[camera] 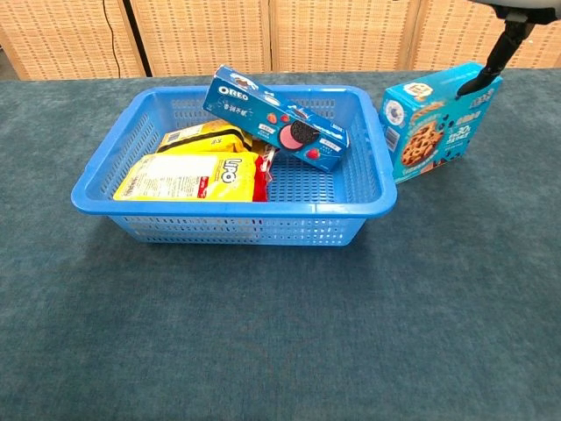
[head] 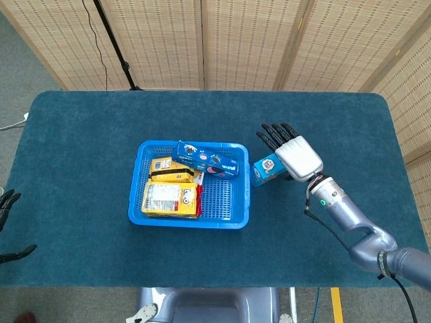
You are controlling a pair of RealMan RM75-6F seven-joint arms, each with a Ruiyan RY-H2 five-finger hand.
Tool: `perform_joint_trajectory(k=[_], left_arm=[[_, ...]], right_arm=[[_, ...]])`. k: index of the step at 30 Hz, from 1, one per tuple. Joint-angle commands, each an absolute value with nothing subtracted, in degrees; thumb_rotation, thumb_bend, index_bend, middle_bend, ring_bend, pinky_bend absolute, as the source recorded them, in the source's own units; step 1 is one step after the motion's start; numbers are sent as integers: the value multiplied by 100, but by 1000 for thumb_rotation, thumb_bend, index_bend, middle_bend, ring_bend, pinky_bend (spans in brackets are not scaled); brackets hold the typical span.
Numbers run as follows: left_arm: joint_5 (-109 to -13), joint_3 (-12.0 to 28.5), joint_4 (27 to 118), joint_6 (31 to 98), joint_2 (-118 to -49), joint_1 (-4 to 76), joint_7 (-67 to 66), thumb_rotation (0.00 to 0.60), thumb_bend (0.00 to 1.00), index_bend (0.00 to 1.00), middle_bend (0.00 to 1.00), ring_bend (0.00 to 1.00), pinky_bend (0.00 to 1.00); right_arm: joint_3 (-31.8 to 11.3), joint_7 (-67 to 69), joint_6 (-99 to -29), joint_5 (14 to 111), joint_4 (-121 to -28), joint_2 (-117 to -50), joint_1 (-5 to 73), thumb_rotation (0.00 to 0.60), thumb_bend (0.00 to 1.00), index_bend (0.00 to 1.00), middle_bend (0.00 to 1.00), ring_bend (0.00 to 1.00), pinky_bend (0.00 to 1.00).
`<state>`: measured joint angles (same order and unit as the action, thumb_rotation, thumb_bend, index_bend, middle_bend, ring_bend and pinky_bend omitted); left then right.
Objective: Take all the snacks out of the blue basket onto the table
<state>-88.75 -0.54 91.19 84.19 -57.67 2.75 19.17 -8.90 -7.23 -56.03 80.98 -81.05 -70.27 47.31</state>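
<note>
On the teal table, your right hand rests fingers spread over the cookie box, standing just beside the basket; grip unclear. The Oreo box, stiff and light, suits a grasp across its long sides.

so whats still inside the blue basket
Inside the blue basket: an Oreo box propped on the back rim, and two yellow snack packs beneath it. A red packet edge peeks out; anything under the packs is covered.
</note>
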Motion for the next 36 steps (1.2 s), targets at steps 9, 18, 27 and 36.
perform_joint_trajectory(k=[9,18,27,36], left_arm=[[-9427,243,9110,8172,-5651,983,2284,600,21,0,0,0,0],[-9729,741,9723,7555,-5364,2020,1987,600,21,0,0,0,0],[-8655,1289,10612,5853,-5560,3251,464,600,21,0,0,0,0],[-6268,1694,10506,5013,-6461,4498,-2148,600,22,0,0,0,0]], right_arm=[[-564,-178,-7340,8673,-9945,-5654,3278,600,0,0,0,0,60],[162,1014,-8656,9509,-8925,-5809,2039,600,0,0,0,0,60],[340,1517,-9485,9605,-7939,-6420,1231,600,0,0,0,0,59],[176,2090,-9631,9448,-7405,-6626,1006,600,0,0,0,0,59]])
